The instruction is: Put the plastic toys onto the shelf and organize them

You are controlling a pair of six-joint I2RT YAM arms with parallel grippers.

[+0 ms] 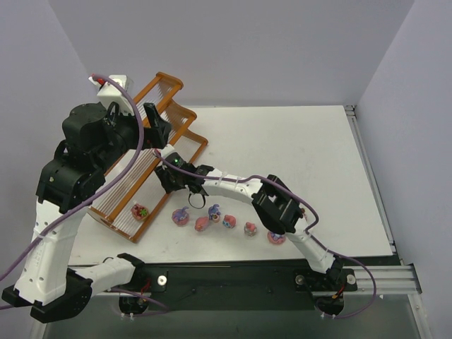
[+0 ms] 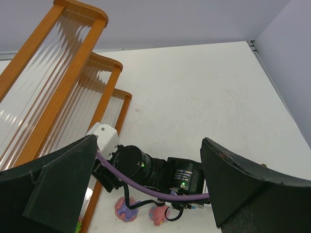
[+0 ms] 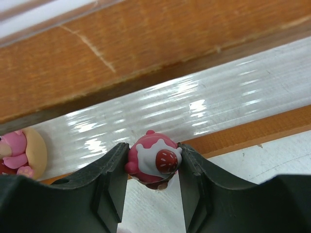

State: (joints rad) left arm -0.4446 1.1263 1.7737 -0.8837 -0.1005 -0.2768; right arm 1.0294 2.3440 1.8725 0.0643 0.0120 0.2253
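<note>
The shelf (image 1: 164, 134) is an orange-brown stepped rack at the left. My right gripper (image 3: 153, 167) is shut on a pink toy with white icing and a strawberry (image 3: 154, 162), and holds it at the front rail of the lowest tier. In the top view the right gripper (image 1: 168, 180) is at the shelf's lower right edge. A pink toy (image 3: 19, 153) sits on that tier to the left. It lies on the tier's near end. Several toys (image 1: 215, 210) lie on the table. My left gripper (image 2: 148, 143) is open and empty above the right wrist.
The loose toys form a row from one figurine (image 1: 181, 217) to another (image 1: 276, 237), under the right forearm. Two of them (image 2: 125, 209) show in the left wrist view. Purple cables run along both arms. Grey walls close in the table at left, back and right.
</note>
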